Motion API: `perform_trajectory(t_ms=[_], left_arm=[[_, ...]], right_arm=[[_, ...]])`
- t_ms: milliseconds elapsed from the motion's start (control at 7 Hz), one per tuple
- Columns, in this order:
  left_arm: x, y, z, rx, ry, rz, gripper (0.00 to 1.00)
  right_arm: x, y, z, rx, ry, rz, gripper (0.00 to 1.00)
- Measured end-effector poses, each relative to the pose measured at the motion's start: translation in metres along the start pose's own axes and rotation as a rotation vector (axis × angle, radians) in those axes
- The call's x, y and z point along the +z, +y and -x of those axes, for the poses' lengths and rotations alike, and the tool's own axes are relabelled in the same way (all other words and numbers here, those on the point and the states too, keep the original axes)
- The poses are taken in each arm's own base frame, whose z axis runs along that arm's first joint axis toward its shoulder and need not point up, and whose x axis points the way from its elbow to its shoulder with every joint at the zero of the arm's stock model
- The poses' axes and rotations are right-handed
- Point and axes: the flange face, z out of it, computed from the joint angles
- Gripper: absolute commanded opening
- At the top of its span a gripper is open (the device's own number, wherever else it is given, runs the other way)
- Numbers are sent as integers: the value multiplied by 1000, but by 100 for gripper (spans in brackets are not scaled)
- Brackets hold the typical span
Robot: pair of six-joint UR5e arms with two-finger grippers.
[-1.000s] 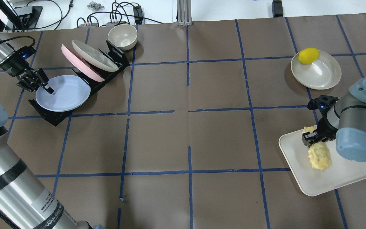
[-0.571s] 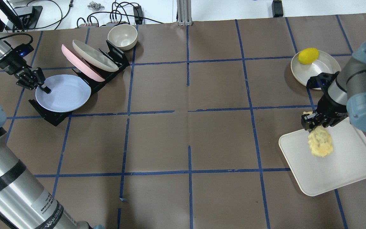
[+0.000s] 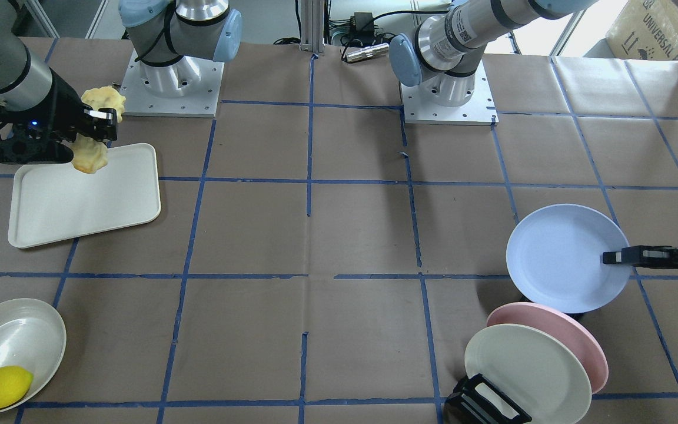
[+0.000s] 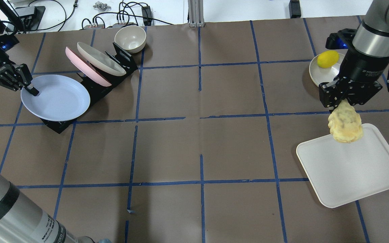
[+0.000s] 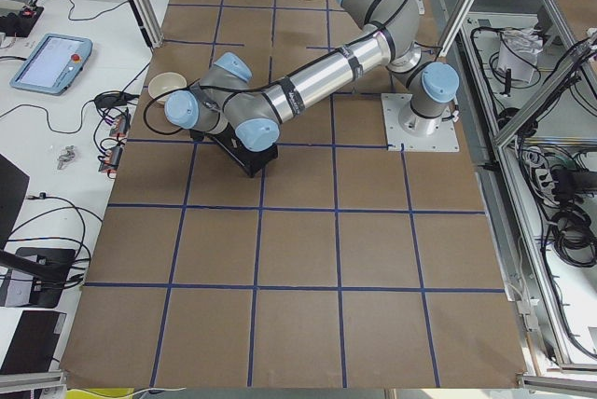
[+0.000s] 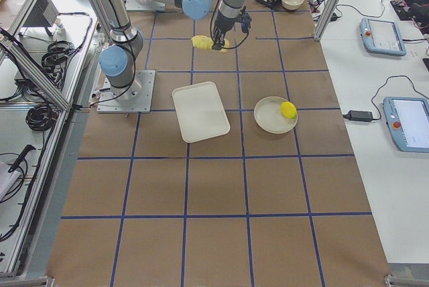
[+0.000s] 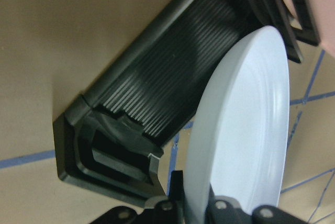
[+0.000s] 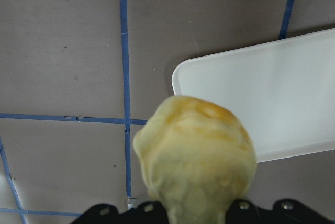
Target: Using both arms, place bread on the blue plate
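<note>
My right gripper [image 4: 340, 103] is shut on the middle of the pale yellow bumpy bread [image 4: 345, 126] and holds it in the air above the far corner of the white tray [image 4: 353, 168]. The bread also shows in the front view [image 3: 90, 154] and fills the right wrist view [image 8: 196, 150]. My left gripper [image 4: 32, 90] is shut on the rim of the blue plate [image 4: 57, 98], which is lifted and tilted over the black dish rack [image 4: 100, 89]. The plate shows edge-on in the left wrist view [image 7: 241, 130] and nearly face-on in the front view [image 3: 562, 259].
A pink plate [image 4: 86, 71] and a cream plate [image 4: 100, 58] lean in the rack. A cream bowl [image 4: 130, 38] stands behind it. A lemon [image 4: 327, 59] lies on a cream dish [image 4: 319, 76] at the far right, partly behind my right arm.
My right gripper has lifted the bread off the tray and moved it toward the far side. My left gripper has pulled the blue plate to the left and raised it from the rack.
</note>
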Motion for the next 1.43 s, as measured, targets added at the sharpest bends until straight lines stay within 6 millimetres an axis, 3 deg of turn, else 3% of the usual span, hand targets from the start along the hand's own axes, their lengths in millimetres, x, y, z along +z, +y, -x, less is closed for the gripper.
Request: perform_trajectory(t_ms=[286,571,714,857,1143,1429], left_arm=[[16,62,-54,-6,0,7,2],[55,99,-156,31,-54,-41,2],[79,105,-206,20,-59,-81,2],[103,101,-247,0,-34,-117,2],[155,66,-309,-4,13,-185,2],[209,17,-334,-5,92,-234,2]], right_arm=[[-9,4,24,16,23,-5,17],[-7,5,27,22,27,6,18],[-6,4,27,19,30,9,18],[-5,2,25,14,40,12,18],[-5,3,19,1,64,15,18],[-6,1,15,-9,68,12,18]])
